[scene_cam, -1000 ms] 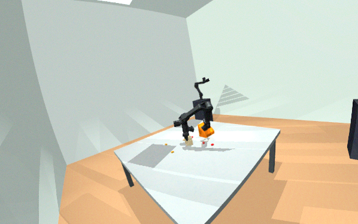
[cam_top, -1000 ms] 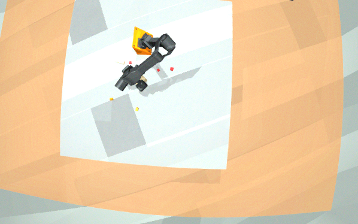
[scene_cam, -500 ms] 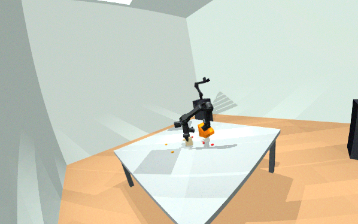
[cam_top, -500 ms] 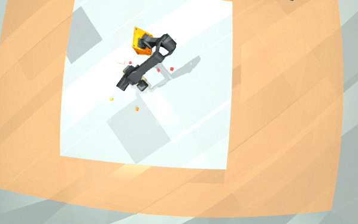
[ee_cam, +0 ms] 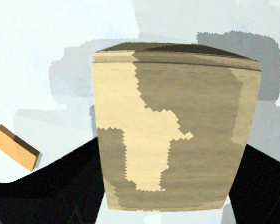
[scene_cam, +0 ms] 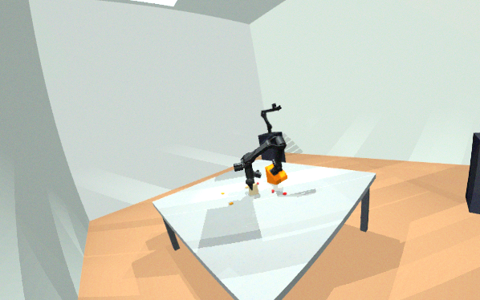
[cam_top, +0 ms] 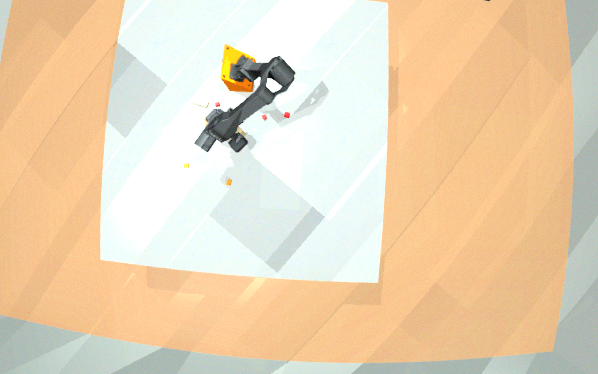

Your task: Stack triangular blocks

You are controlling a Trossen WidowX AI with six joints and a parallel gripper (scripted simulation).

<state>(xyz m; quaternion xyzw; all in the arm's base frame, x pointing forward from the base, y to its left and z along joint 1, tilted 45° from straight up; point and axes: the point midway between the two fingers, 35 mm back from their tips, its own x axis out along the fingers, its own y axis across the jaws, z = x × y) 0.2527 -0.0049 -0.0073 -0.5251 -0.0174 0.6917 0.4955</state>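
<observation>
Fingers (scene_cam: 251, 188) part-open, shut on a tan blk (scene_cam: 254, 190) (ee_cam: 176, 110), one on each side. Blk's broad face toward wrist cam. 2nd blk's edge (ee_cam: 181, 64) apparently shows as a thin strip at its far side; can't tell if the 2 touch or sit flush. Both under the arm (cam_top: 252, 107) (scene_cam: 260, 150) in top view, nearer desk's (cam_top: 342, 240) (scene_cam: 254, 257) L edge than its R. Red bits (cam_top: 287, 115) (scene_cam: 284, 193) nearby, twd R edge. Can't tell if held blk touches desk.
</observation>
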